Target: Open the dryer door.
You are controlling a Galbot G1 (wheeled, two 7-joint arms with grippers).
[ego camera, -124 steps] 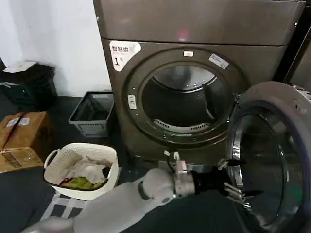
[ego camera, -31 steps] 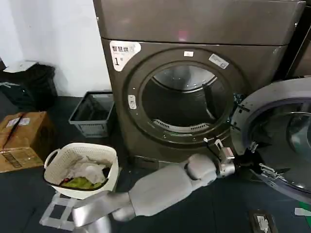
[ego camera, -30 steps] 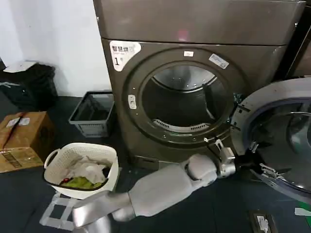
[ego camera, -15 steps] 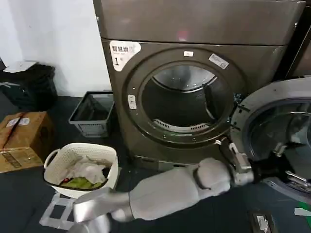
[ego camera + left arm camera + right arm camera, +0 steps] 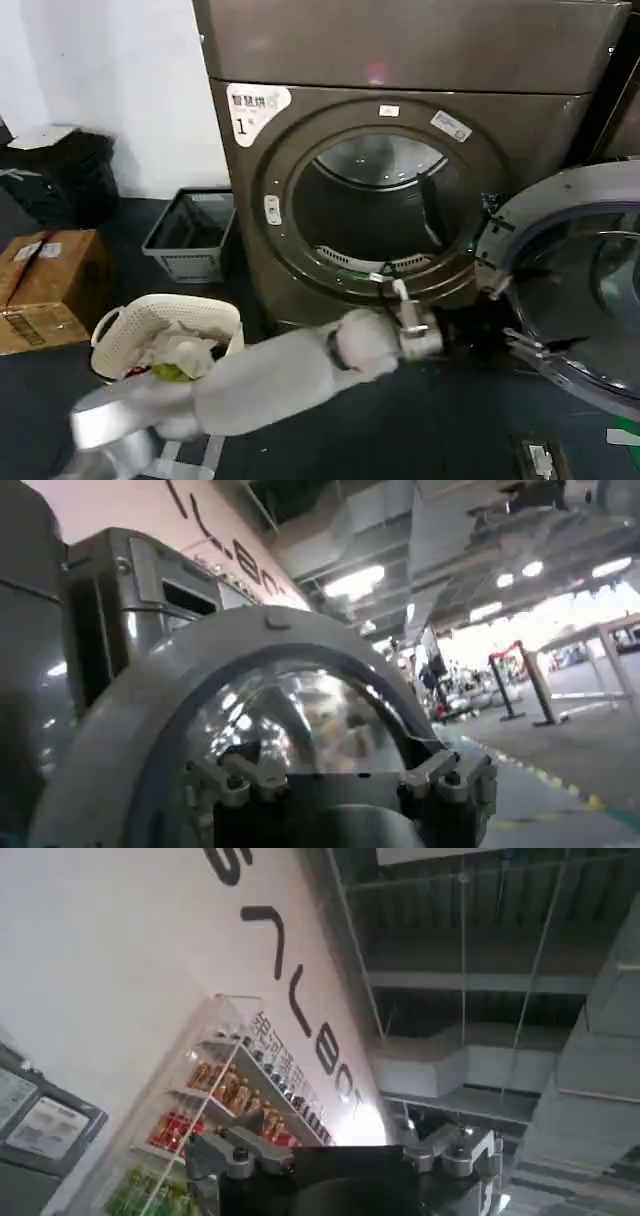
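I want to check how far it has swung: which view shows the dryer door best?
The head view: the dryer door stands swung wide to the right of the drum opening, with the left gripper at its rim. The left wrist view shows its ring and glass close up; the right wrist view faces a wall and ceiling.

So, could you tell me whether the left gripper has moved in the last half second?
Yes. The left gripper has pulled back from inside the dryer door ring, leftward toward the drum opening.

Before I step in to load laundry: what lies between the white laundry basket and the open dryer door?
In the head view, the left arm stretches across the dark floor between the basket and the dryer door, its hand at the door's edge.
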